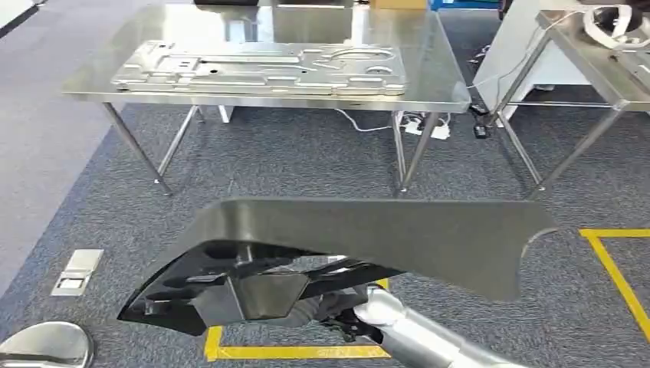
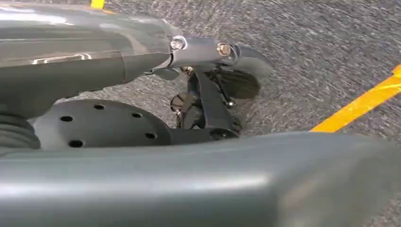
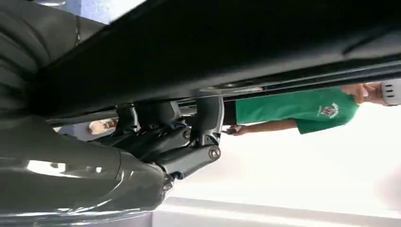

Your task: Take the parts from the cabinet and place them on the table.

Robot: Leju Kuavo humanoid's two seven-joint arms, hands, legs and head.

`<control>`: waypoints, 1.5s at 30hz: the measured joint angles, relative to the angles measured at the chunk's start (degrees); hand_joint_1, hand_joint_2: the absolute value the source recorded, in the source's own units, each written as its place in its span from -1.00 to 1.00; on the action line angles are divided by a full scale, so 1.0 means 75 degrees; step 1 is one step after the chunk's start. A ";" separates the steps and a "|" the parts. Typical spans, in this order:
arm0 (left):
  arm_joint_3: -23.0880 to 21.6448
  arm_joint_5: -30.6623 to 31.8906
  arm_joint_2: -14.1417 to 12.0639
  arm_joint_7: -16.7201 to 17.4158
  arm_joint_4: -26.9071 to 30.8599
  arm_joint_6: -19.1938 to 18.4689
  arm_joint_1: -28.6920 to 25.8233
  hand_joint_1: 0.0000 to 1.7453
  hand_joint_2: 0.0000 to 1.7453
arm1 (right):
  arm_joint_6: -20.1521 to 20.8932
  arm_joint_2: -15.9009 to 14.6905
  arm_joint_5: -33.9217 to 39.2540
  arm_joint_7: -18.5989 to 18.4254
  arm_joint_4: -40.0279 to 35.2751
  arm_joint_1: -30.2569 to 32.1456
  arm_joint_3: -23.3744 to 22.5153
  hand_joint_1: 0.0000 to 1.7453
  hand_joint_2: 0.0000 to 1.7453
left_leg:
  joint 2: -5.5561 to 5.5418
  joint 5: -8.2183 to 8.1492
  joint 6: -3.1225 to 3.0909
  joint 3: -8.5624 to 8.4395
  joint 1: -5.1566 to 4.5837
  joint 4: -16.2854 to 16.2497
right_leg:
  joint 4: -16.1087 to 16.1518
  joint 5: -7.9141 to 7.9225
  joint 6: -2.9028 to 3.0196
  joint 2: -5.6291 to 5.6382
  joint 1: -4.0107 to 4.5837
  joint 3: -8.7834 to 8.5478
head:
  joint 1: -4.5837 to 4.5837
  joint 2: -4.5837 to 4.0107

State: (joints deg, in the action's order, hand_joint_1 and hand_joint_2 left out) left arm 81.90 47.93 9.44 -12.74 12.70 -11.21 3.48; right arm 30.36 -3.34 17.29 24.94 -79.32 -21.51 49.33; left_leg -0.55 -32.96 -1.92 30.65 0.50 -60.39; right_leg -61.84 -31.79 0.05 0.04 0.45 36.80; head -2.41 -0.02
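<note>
Head view: a large dark sheet-metal part (image 1: 368,238) spans the lower centre of the frame, carried above the grey carpet (image 1: 306,161). The right arm (image 1: 429,337) rises from the lower right edge beneath it, and the right hand (image 1: 337,307) sits under the part's underside, touching it. In the right wrist view the right hand (image 3: 179,137) has its dark fingers (image 3: 208,118) curled up against the part (image 3: 236,52), gripping its lower edge; a person in a green shirt (image 3: 298,109) stands behind.

In the left wrist view the left hand (image 2: 208,94) shows dark fingers (image 2: 208,109) between its own grey housing and a grey surface of the part (image 2: 198,179); whether these fingers clasp the part cannot be told.

At the upper centre of the head view stands a steel worktop (image 1: 429,77) bearing a flat silver stamped panel (image 1: 260,67). A second worktop (image 1: 605,69) occupies the upper right corner. Yellow floor tape (image 1: 613,268) runs along the right edge and at the bottom centre. A floor socket plate (image 1: 77,272) lies at the lower left.
</note>
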 joint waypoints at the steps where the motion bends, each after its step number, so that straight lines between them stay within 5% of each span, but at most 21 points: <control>1: 0.0003 -0.0003 0.0000 0.0017 0.0000 0.0006 0.0025 -1.00 1.00 | 0.0000 0.0009 0.0000 -0.0009 -0.0006 0.0005 -0.0006 1.00 1.00 | 0.0018 -0.0055 0.0083 0.0015 -0.0005 0.0005 | 0.0090 0.0151 0.0030 0.0017 0.0002 -0.0051 | 0.0050 0.0002; 5: 0.0003 0.0000 0.0000 0.0015 0.0000 0.0009 0.0024 -1.00 1.00 | 0.0003 0.0053 0.0012 -0.0012 -0.0017 -0.0014 -0.0044 1.00 1.00 | 0.0022 -0.0137 0.0212 -0.0077 -0.0015 -0.0351 | 0.0270 0.0263 0.0126 -0.0029 -0.0117 -0.0394 | 0.0033 0.0003; 9: 0.0000 0.0020 -0.0006 0.0017 0.0000 0.0009 0.0042 -1.00 1.00 | 0.0009 0.0076 0.0012 -0.0020 -0.0009 -0.0041 -0.0058 1.00 1.00 | 0.0023 -0.0881 0.0403 0.1094 0.0069 -0.2095 | 0.0279 0.0109 0.0156 -0.0030 -0.0147 -0.0524 | 0.0030 0.0000; 11: 0.0000 0.0052 -0.0012 0.0017 0.0000 0.0009 0.0007 -1.00 1.00 | 0.0024 0.0079 0.0017 -0.0023 -0.0006 -0.0040 -0.0058 1.00 1.00 | 0.0024 -0.0454 0.0449 0.1137 0.0095 -0.1777 | 0.0278 0.0019 0.0112 -0.0003 -0.0180 -0.0640 | 0.0030 0.0000; 13: 0.0000 0.0064 -0.0023 0.0018 0.0000 0.0009 0.0007 -1.00 1.00 | 0.0024 0.0093 0.0023 -0.0026 -0.0006 -0.0055 -0.0064 1.00 1.00 | 0.0033 0.0503 0.0493 0.0731 0.0115 -0.0535 | 0.0278 -0.0116 0.0021 -0.0004 -0.0236 -0.0836 | 0.0030 0.0000; 14: 0.0000 0.0067 -0.0023 0.0017 0.0000 0.0009 -0.0001 -1.00 1.00 | 0.0024 0.0102 0.0023 -0.0026 -0.0003 -0.0058 -0.0064 1.00 1.00 | 0.0044 0.0605 0.0479 0.0616 0.0108 -0.0274 | 0.0296 -0.0168 -0.0029 -0.0013 -0.0242 -0.0895 | 0.0033 0.0000; 15: 0.0000 0.0073 -0.0023 0.0020 0.0000 0.0000 0.0013 -1.00 1.00 | 0.0024 0.0108 0.0023 -0.0032 0.0006 -0.0079 -0.0061 1.00 1.00 | 0.0061 0.0318 0.0418 0.0693 0.0043 -0.0107 | 0.0277 -0.0181 -0.0065 -0.0018 -0.0230 -0.0892 | 0.0018 0.0000; 18: 0.0000 0.0076 -0.0026 0.0023 0.0000 0.0006 -0.0026 -1.00 1.00 | 0.0024 0.0117 0.0035 -0.0055 0.0006 -0.0069 -0.0073 1.00 1.00 | 0.0055 0.0420 0.0185 0.0630 0.0025 -0.0101 | 0.0232 -0.0153 -0.0268 -0.0005 -0.0205 -0.0935 | 0.0056 0.0003; 20: 0.0000 0.0082 -0.0026 0.0015 0.0000 0.0006 -0.0013 -1.00 1.00 | 0.0024 0.0120 0.0044 -0.0070 0.0003 -0.0095 -0.0082 1.00 1.00 | 0.0047 0.0409 0.0100 0.0481 0.0075 -0.0040 | 0.0040 -0.0271 -0.0298 -0.0006 -0.0213 -0.0918 | 0.0059 0.0003; 24: -0.0003 0.0082 -0.0026 0.0017 0.0000 0.0000 0.0010 -1.00 1.00 | 0.0024 0.0114 0.0044 -0.0087 0.0009 -0.0087 -0.0082 1.00 1.00 | 0.0047 0.0283 -0.0028 0.0390 0.0026 -0.0038 | -0.1868 -0.1083 -0.0327 -0.0006 -0.0209 0.0286 | 0.0071 0.0000; 26: -0.0003 0.0082 -0.0029 0.0017 0.0000 0.0000 -0.0004 -1.00 1.00 | 0.0024 0.0114 0.0047 -0.0090 0.0009 -0.0069 -0.0082 1.00 1.00 | 0.0040 0.0197 -0.0032 0.0282 -0.0010 -0.0038 | -0.1782 -0.0740 -0.0272 -0.0005 -0.0191 0.0449 | 0.0071 0.0000; 29: -0.0003 0.0079 -0.0026 0.0015 0.0000 0.0000 -0.0009 -1.00 1.00 | 0.0024 0.0117 0.0041 -0.0093 0.0006 -0.0072 -0.0082 1.00 1.00 | 0.0035 0.0018 -0.0008 0.0020 -0.0049 -0.0026 | -0.0065 0.0479 -0.0029 -0.0002 -0.0057 -0.0074 | 0.0071 0.0003; 31: 0.0000 0.0055 -0.0023 0.0009 0.0000 0.0000 0.0006 -1.00 1.00 | 0.0009 0.0120 0.0026 -0.0116 0.0006 -0.0063 -0.0064 1.00 1.00 | 0.0045 -0.0028 0.0074 0.0040 -0.0010 -0.0009 | 0.0002 -0.0260 0.0058 -0.0005 0.0027 0.0015 | 0.0055 0.0003; 33: 0.0000 0.0052 -0.0017 0.0017 0.0000 -0.0012 -0.0035 -1.00 1.00 | -0.0014 0.0149 0.0020 -0.0125 -0.0015 0.0009 -0.0064 1.00 1.00 | 0.0048 -0.0001 0.0178 -0.0082 -0.0027 -0.0130 | 0.0122 0.0269 0.0114 0.0012 0.0020 -0.0129 | 0.0070 0.0000; 35: 0.0000 0.0044 -0.0038 0.0015 0.0000 -0.0009 -0.0044 -1.00 1.00 | -0.0029 0.0239 0.0017 -0.0128 -0.0064 0.0019 -0.0044 1.00 1.00 | 0.0046 -0.0095 0.0234 -0.0167 -0.0033 -0.0269 | 0.0220 0.0228 0.0138 -0.0032 -0.0084 -0.0398 | 0.0073 0.0000; 36: 0.0000 0.0035 -0.0038 0.0009 0.0000 -0.0012 -0.0029 -1.00 1.00 | -0.0035 0.0277 0.0020 -0.0125 -0.0096 0.0007 -0.0044 1.00 1.00 | 0.0046 -0.0214 0.0275 -0.0023 -0.0029 -0.0532 | 0.0229 0.0204 0.0174 -0.0038 -0.0102 -0.0446 | 0.0056 0.0003; 39: 0.0003 0.0035 -0.0047 0.0009 0.0000 -0.0012 -0.0023 -1.00 1.00 | -0.0046 0.0326 0.0017 -0.0128 -0.0143 0.0027 -0.0035 1.00 1.00 | 0.0047 -0.0871 0.0432 0.0932 0.0036 -0.1900 | 0.0224 0.0101 0.0200 -0.0036 -0.0113 -0.0489 | 0.0050 0.0000; 40: 0.0003 0.0035 -0.0049 0.0009 0.0000 -0.0012 -0.0037 -1.00 1.00 | -0.0049 0.0326 0.0017 -0.0128 -0.0143 0.0046 -0.0032 1.00 1.00 | 0.0047 -0.0873 0.0442 0.1142 0.0046 -0.2093 | 0.0223 0.0061 0.0199 -0.0029 -0.0115 -0.0524 | 0.0050 0.0000; 42: 0.0003 0.0035 -0.0061 0.0009 0.0000 -0.0012 -0.0072 -1.00 1.00 | -0.0052 0.0329 0.0017 -0.0128 -0.0146 0.0061 -0.0023 1.00 1.00 | 0.0048 -0.0278 0.0473 0.1111 0.0060 -0.1545 | 0.0222 -0.0057 0.0163 -0.0005 -0.0126 -0.0674 | 0.0050 0.0000; 44: 0.0003 0.0035 -0.0073 0.0009 0.0000 -0.0012 -0.0088 -1.00 1.00 | -0.0067 0.0353 0.0017 -0.0128 -0.0160 0.0059 -0.0023 1.00 1.00 | 0.0052 0.0678 0.0432 0.0787 0.0060 -0.0319 | 0.0226 -0.0211 0.0095 -0.0016 -0.0138 -0.0882 | 0.0050 0.0003; 45: 0.0006 0.0035 -0.0076 0.0009 0.0000 -0.0012 -0.0086 -1.00 1.00 | -0.0073 0.0359 0.0017 -0.0128 -0.0160 0.0058 -0.0023 1.00 1.00 | 0.0059 0.0528 0.0377 0.0808 0.0012 -0.0383 | 0.0245 -0.0241 0.0068 -0.0035 -0.0137 -0.0931 | 0.0053 0.0000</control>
State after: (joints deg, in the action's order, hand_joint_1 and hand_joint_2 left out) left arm 81.94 48.19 8.87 -12.68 12.70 -11.30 2.84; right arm 29.81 -0.66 17.42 23.98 -80.52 -21.08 49.16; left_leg -0.11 -29.00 0.91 36.71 0.59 -63.26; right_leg -60.00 -33.60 0.56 -0.23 -0.58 29.82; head -2.01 -0.02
